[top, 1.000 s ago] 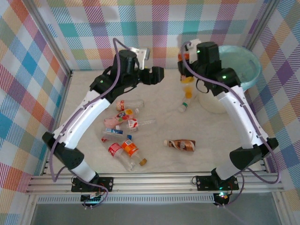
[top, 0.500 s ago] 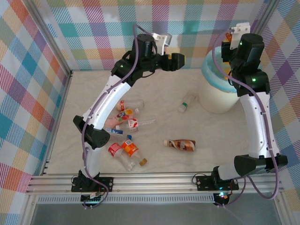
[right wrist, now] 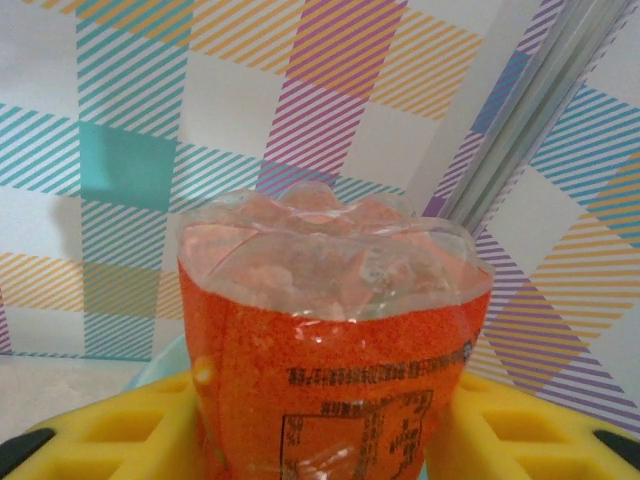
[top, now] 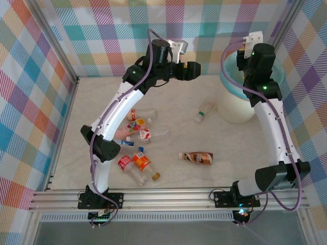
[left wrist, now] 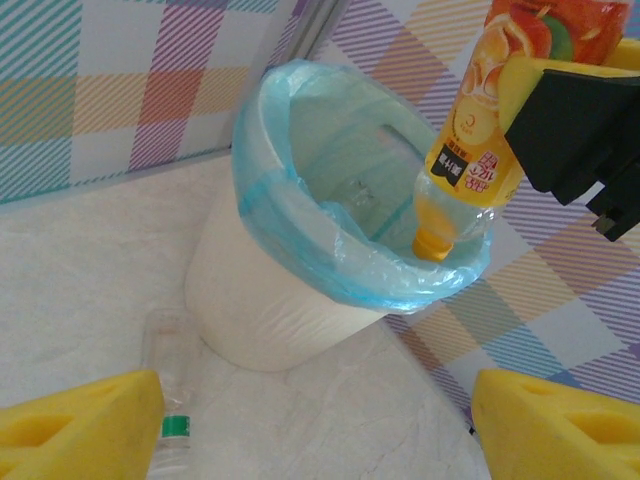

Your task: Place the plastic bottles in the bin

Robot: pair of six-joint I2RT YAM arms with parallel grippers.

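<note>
Right gripper [right wrist: 325, 435] pinches a clear plastic bottle with an orange label [right wrist: 330, 330] between its yellow pads [right wrist: 100, 440], the bottle's base turned up towards the wrist camera. From the left wrist, this bottle hangs cap-down, with its orange cap just above the mouth of the round cream-white bin [left wrist: 290, 310], which is lined with a pale blue-green bag folded over the rim.

Judgement: the inverted hold over the opening sets up a plain drop, and a release here should land the bottle inside. The cap sits nearer one side of the rim than the centre, so a glancing strike on the liner edge is the one risk noted.

A clear bottle with a green band [top: 203, 111] lies on the white table [top: 240, 148] just beside the bin's foot. A brown-labelled bottle [top: 198, 157] lies alone near mid-table. A cluster of red- and orange-labelled bottles [top: 135, 148] lies well apart to the left. All remain to be binned.

Left gripper [top: 190, 70] hangs raised above the table, fingers spread with nothing between them, facing the bin. It appears parked clear of the drop path.
</note>
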